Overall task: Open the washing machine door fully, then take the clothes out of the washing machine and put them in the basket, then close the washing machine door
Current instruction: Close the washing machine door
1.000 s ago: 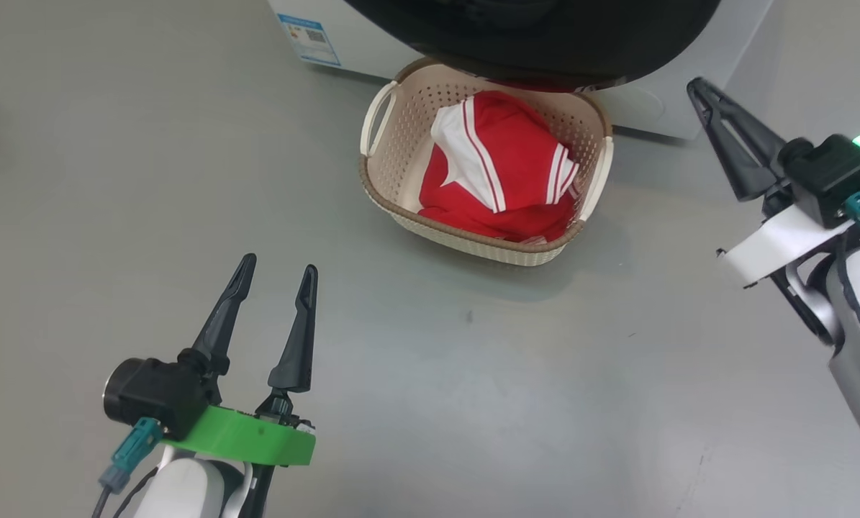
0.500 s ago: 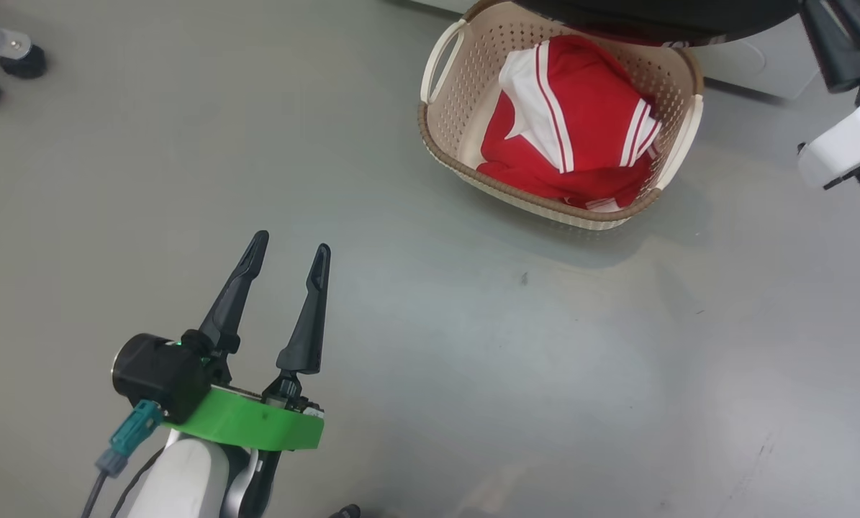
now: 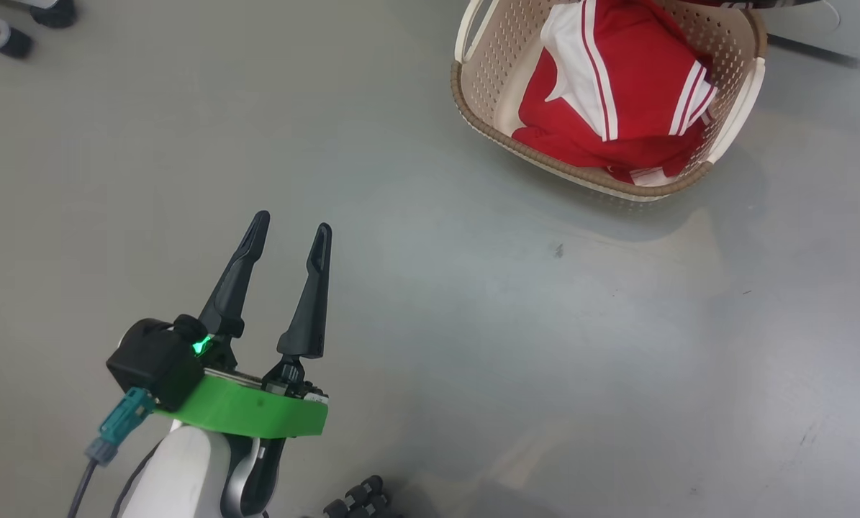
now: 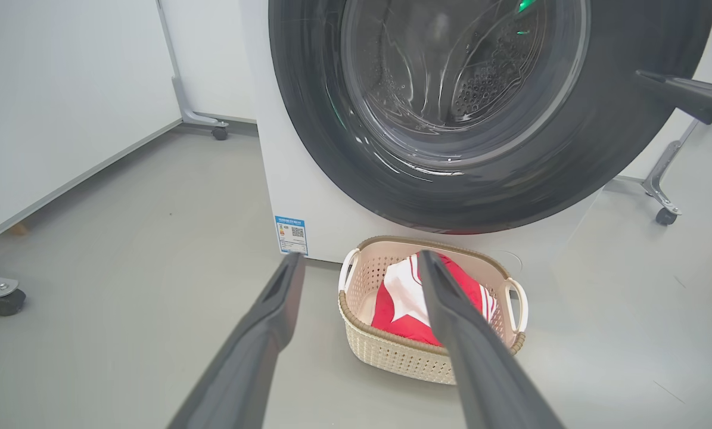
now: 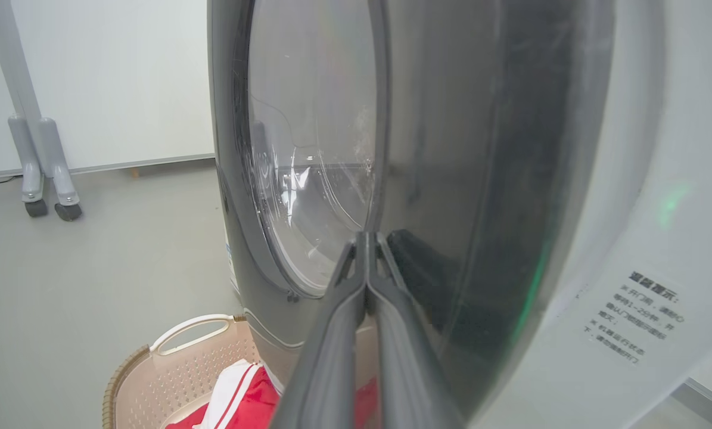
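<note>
Head cam looks steeply down at floor [image 3: 473,324], basket [image 3: 494,65] top right. L wrist cam sits low, facing washing machine door [image 4: 308,119] front-on; R wrist cam close, edge-on to it. All share basket.

The head camera has been turned leftward. The basket [image 3: 494,75] is now framed upper right, castors [image 3: 15,44] upper left.
</note>
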Motion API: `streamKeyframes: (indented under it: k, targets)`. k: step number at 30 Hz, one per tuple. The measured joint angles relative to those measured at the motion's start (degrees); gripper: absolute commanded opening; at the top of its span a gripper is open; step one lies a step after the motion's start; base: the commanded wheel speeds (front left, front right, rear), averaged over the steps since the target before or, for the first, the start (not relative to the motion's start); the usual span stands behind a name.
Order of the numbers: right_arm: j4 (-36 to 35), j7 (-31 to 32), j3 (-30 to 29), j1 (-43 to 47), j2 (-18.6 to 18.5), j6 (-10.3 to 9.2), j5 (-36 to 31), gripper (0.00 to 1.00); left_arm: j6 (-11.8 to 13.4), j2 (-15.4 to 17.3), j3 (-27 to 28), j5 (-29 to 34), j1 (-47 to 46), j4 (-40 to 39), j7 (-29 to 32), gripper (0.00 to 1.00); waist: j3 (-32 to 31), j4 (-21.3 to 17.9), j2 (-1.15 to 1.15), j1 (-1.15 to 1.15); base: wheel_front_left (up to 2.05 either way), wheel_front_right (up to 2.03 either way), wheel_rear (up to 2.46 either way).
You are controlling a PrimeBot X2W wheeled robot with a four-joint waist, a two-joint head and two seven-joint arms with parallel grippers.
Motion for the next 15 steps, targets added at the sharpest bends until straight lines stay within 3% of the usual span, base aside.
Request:
streamKeyframes:
  k: [15]
  targets:
    - [2.55, 0.01, -1.94, -7.84, -2.32, 0.52, 2.33, 0.00, -0.01, -0.24, -1.62, -0.13, -2.16, -1.40, -0.01, 1.00, 3.02, 1.00, 0.00, 0.00, 0.00, 0.00, 0.00]
